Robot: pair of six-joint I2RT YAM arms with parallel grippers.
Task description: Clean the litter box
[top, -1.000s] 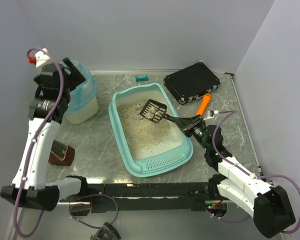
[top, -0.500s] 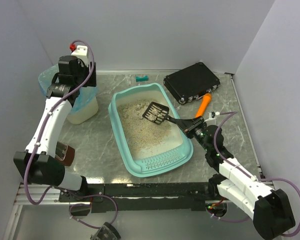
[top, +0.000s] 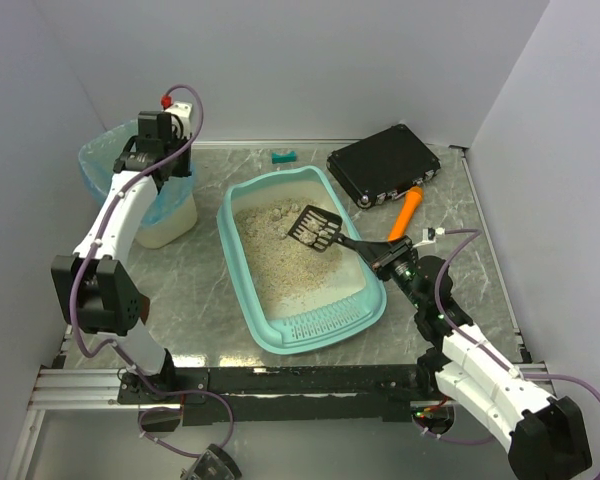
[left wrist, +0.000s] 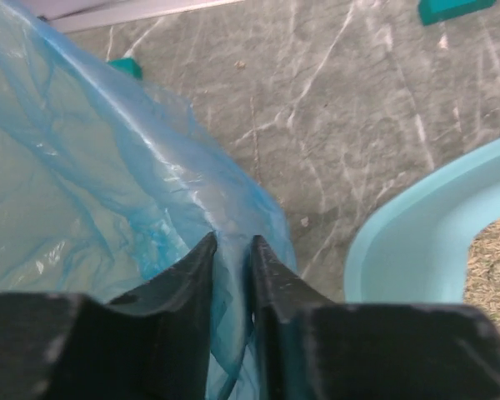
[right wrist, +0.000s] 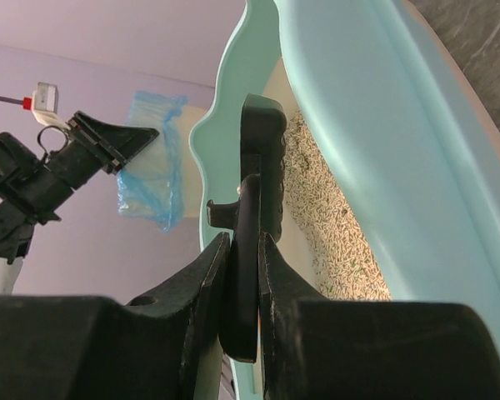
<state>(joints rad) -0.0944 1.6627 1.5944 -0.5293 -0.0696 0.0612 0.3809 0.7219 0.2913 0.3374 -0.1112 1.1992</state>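
Teal litter box [top: 325, 322] sits centre of the desk [top: 195, 275]. Right claw [right wrist: 243, 250] pinches the black scoop [top: 315, 228] over the litter to sift it, while left claw [left wrist: 232, 246] nips the blue bag [left wrist: 83, 167] — likely holding it open for dumping.

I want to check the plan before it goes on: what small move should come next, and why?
Probably the left gripper should ease the pinched fold of the blue bag outward, holding its mouth open. It pinches the bag's rim, and the right gripper holds the scoop over the litter box.
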